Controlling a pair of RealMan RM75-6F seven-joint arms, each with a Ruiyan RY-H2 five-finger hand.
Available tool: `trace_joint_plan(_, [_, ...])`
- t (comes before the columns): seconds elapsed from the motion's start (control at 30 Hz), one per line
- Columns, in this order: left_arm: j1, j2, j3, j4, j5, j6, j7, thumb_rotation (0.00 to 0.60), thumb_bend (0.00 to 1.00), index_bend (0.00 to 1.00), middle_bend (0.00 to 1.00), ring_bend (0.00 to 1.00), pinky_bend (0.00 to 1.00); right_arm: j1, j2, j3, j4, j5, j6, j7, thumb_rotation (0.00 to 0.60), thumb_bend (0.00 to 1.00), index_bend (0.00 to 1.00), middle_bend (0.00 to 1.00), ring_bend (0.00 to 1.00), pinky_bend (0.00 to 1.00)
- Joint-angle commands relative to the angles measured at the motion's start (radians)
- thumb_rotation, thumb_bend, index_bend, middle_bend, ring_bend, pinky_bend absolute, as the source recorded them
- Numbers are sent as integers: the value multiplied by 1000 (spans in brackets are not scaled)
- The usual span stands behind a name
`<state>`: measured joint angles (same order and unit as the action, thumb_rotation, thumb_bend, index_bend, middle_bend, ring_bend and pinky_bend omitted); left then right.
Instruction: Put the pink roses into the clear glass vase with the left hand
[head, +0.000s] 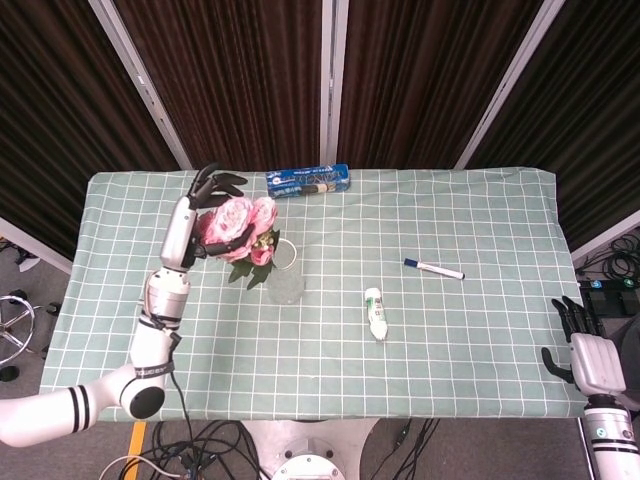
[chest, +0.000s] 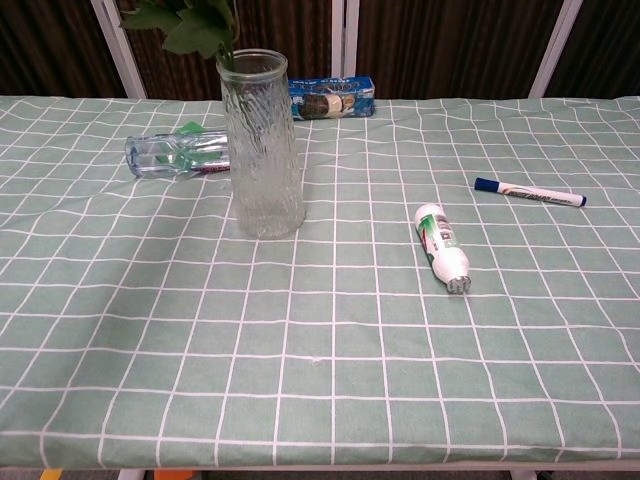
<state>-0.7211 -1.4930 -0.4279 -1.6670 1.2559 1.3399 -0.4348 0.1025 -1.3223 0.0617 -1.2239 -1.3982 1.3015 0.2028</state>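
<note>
The left robot hand (head: 212, 205) grips the roses (head: 238, 225) aloft, blooms just left of the vase (head: 284, 270) mouth, leaves at its rim. Judging by this, the pickup is done; the stems seem not yet seated, and lowering and release remain. The right robot hand (head: 585, 350) hangs spread, off the counter (head: 480, 300).

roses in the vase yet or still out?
Still out. In the chest view the clear glass vase holds nothing; only leaves show above its rim. The left hand holds the pink roses beside its mouth.
</note>
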Motion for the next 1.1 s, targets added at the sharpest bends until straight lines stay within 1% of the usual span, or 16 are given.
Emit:
trace_joint_plan(0.03, [0,-5,0,5,2,-12,-15,600,307,286,609,311,62,-1,1,1,0,2,0,0,600,327,0,0,0,0])
trace_joint_plan(0.17, [0,-20,1,14,2,-17,-18,600,302,282,575,282,60,-2,2,3,-3,3,2,-2,600,327,0,0,0,0])
trace_joint_plan(0.27, [-1,-23,2,19,9,-26,-28,600,273,260,495,223,51,-3,3,4,-5,4,3,-3,600,327,0,0,0,0])
trace_joint_plan(0.3, [0,-19,2,18,14,-31,-37,600,243,240,449,195,47,-4,4,4,-4,5,3,-3,600,327,0,0,0,0])
trace_joint_plan(0.33, [0,-14,4,16,19,-37,-43,600,229,229,429,184,44,-4,4,4,-3,6,3,-4,600,327,0,0,0,0])
trace_joint_plan(0.43, [4,11,8,8,35,-58,-65,600,137,138,266,106,14,-4,3,6,-1,10,0,-1,600,327,0,0,0,0])
trace_joint_plan(0.53, [9,38,18,-1,58,-78,-94,600,59,93,115,49,0,-3,1,5,3,9,-2,0,600,327,0,0,0,0])
trace_joint_plan(0.6, [13,52,24,-4,68,-88,-110,600,27,81,41,21,0,-3,0,4,3,7,-3,0,600,327,0,0,0,0])
trace_joint_plan(0.7, [18,60,19,-10,65,-88,-128,600,11,76,8,3,0,-3,0,5,2,6,0,-2,600,327,0,0,0,0])
trace_joint_plan(0.97, [38,81,-9,-27,58,-57,-152,600,0,75,10,0,0,-4,3,8,-3,7,3,-5,600,327,0,0,0,0])
trace_joint_plan(1.1, [71,110,-24,-40,49,-3,-107,600,0,76,27,0,0,-6,5,9,-5,5,9,0,600,327,0,0,0,0])
